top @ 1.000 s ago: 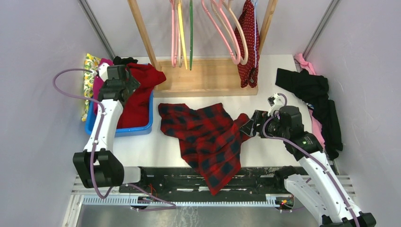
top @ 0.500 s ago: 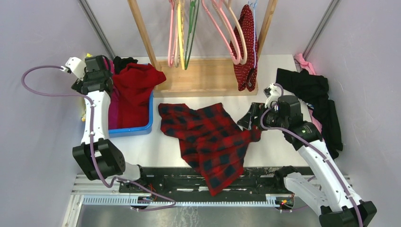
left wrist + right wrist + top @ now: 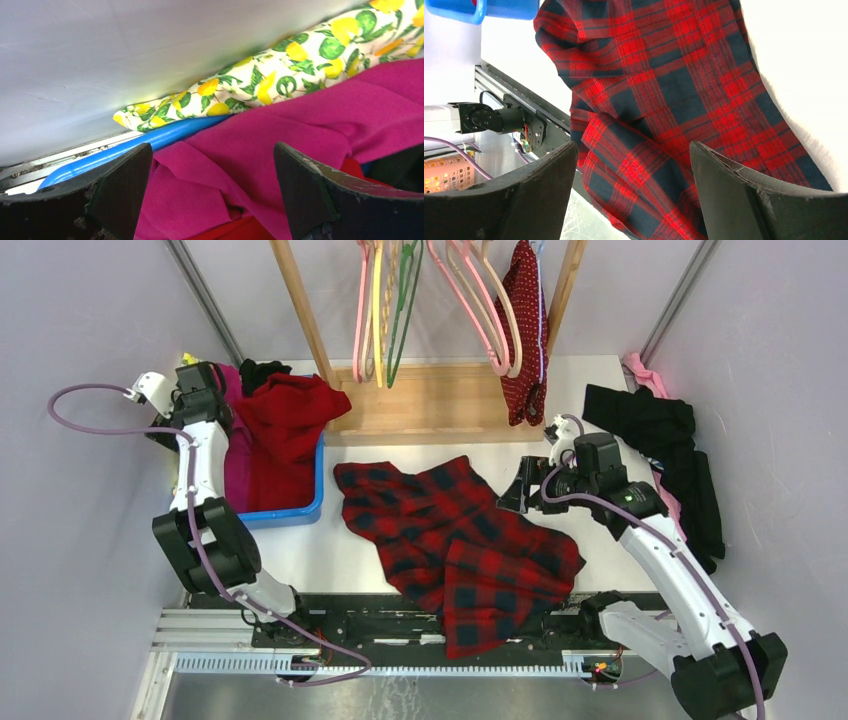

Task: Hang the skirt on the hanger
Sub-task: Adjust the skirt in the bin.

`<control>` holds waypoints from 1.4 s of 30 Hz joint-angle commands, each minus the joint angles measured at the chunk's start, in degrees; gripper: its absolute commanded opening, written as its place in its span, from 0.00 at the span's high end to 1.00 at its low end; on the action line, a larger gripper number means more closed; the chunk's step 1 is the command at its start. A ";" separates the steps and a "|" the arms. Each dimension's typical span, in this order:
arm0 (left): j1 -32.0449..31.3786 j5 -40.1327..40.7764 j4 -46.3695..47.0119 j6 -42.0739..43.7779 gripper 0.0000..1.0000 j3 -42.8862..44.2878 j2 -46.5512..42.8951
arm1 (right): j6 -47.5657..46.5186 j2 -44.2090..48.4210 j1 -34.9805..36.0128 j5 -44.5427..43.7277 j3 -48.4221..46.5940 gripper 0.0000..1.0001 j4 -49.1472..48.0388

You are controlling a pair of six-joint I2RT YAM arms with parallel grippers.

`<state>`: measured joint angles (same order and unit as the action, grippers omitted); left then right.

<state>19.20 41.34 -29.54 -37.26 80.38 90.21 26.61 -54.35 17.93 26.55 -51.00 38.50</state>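
Left gripper [image 3: 212, 150] and right gripper [image 3: 633, 150], both spread and empty, hover over magenta cloth [image 3: 300, 130] and plaid skirt [image 3: 684, 90], so the left risks seizing wrong fabric; skirt [image 3: 522, 335] lies in front of the wooden rack [image 3: 300, 300].

The hanging garment is matt dark-red cloth with tiny white dots, the plaid skirt [image 3: 470, 540] a soft woven cloth without sheen, and the magenta cloth [image 3: 310, 125] and lemon-print fabric [image 3: 280, 70] look equally dull and finely textured. The blue bin [image 3: 165, 139] is smooth plastic with a faint gloss, the rack base [image 3: 440, 400] pale, grained, unpolished wood. The fingers [image 3: 120, 190] of the left gripper [image 3: 211, 150] are black, matt and scuffed at the edges.
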 commanded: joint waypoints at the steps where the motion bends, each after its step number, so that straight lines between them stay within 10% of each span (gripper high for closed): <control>1: 2.63 2.26 5.11 -1.92 0.04 1.70 0.71 | -1.77 -2.27 0.26 1.52 -2.92 0.12 -1.22; 30: 8.09 -1.77 16.42 -8.29 0.07 -7.38 3.31 | 0.28 -12.50 4.67 0.88 -1.68 0.14 -9.97; 42: 9.22 -8.12 22.50 -3.29 0.27 -8.75 5.54 | 0.73 -14.72 6.49 -0.31 -2.03 0.14 -11.89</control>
<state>28.05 34.28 -11.64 -43.07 71.33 94.56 27.05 -69.25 23.92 26.70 -51.55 29.58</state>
